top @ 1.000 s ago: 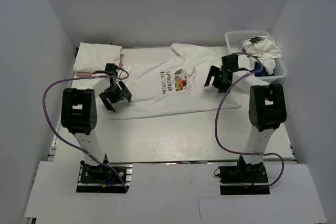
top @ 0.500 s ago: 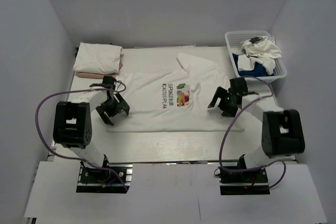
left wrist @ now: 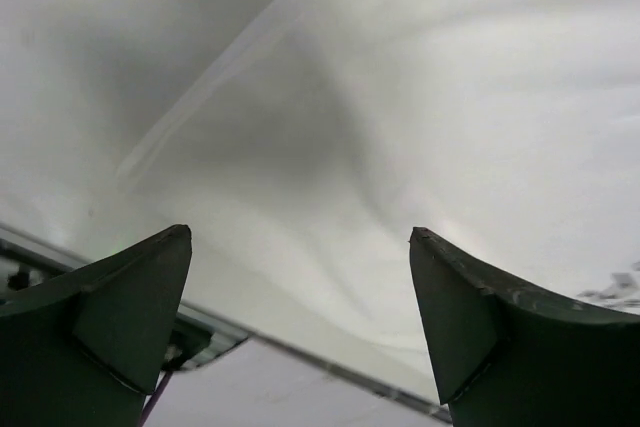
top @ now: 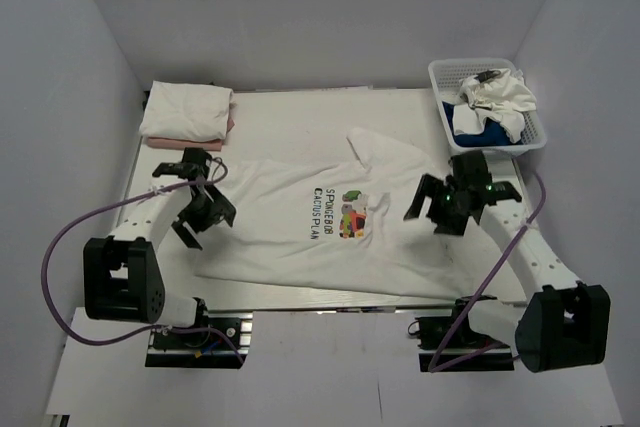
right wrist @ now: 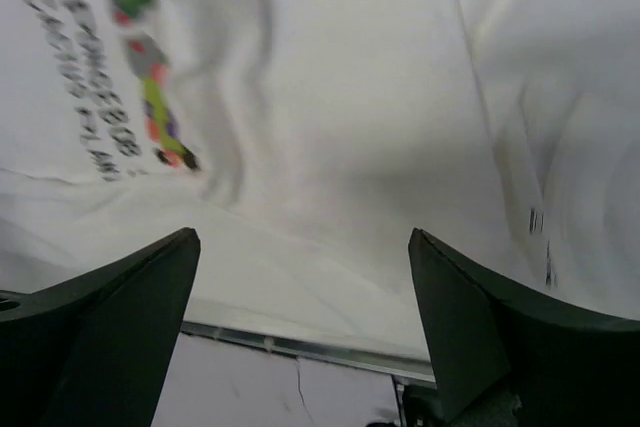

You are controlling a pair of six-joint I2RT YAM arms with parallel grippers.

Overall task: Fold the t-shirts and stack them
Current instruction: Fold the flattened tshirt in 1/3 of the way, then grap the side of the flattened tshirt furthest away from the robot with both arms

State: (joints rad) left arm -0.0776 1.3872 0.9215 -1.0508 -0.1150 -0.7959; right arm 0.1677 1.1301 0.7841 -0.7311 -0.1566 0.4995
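The printed t-shirt [top: 330, 232] lies spread flat, print up, mid-table [top: 300, 112]. Only the top view shows the folded t-shirts [top: 188, 112] stacked at 10 o'clock and the basket [top: 480, 61] of clothes at 2 o'clock. The wrist views show both pairs of fingers spread wide above cloth, pinching nothing. The left gripper [top: 203, 210] is at the shirt's 9 o'clock edge, the right gripper [top: 440, 209] at its 3 o'clock side.

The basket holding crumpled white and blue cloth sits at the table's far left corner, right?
Not quite: the basket with the crumpled white and blue cloth sits at the far right corner, as the top external view shows.
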